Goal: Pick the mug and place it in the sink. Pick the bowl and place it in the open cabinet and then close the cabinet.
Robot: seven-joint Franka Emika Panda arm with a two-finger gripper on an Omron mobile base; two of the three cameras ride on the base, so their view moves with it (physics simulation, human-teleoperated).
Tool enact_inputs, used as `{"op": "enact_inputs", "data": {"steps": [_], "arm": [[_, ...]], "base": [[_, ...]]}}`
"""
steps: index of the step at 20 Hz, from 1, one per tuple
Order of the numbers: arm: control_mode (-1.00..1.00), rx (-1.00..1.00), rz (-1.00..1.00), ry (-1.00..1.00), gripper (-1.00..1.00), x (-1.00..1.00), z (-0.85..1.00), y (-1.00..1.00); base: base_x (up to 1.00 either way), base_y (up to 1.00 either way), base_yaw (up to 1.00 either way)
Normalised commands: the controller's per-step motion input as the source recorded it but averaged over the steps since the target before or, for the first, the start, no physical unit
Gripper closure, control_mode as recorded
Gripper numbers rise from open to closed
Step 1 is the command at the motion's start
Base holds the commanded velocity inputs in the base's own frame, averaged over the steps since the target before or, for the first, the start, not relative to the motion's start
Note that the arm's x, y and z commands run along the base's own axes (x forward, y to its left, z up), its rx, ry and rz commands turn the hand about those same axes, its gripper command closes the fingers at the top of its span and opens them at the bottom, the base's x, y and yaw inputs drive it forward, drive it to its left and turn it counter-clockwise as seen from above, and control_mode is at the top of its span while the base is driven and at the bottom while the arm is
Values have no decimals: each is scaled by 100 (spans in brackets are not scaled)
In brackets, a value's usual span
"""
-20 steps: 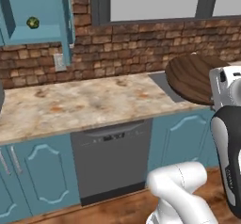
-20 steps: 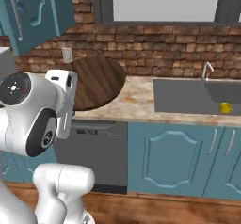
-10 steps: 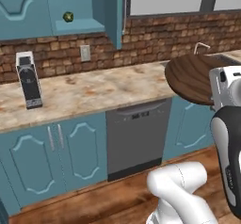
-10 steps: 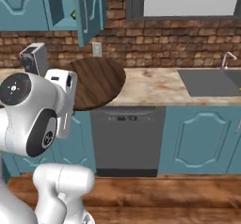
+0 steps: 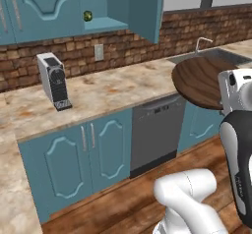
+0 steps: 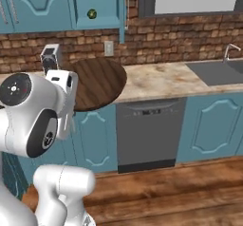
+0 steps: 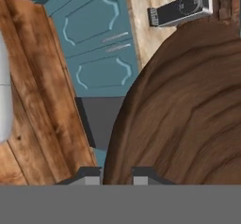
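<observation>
My gripper [image 7: 116, 175] is clamped on the bowl [image 7: 183, 119] rim, carrying it in the air in front of the worktop [image 5: 113, 93]. Cabinet [image 5: 145, 9] door open above, so bowl placing and door closing are left. Mug can't be made out.

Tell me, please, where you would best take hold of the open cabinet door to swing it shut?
Probably push the free edge of the cabinet door rather than pinching it: it stands out over the counter, so come from its outer face. The gripper holds the bowl.
</observation>
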Motion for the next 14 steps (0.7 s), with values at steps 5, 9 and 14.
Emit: {"op": "enact_inputs", "data": {"steps": [5,9,14], "arm": [[100,0,0,0,100,0,0,0],[100,0,0,0,100,0,0,0],[100,0,0,0,100,0,0,0]], "base": [[29,80,-6],[81,42,1],[100,21,4]]}}
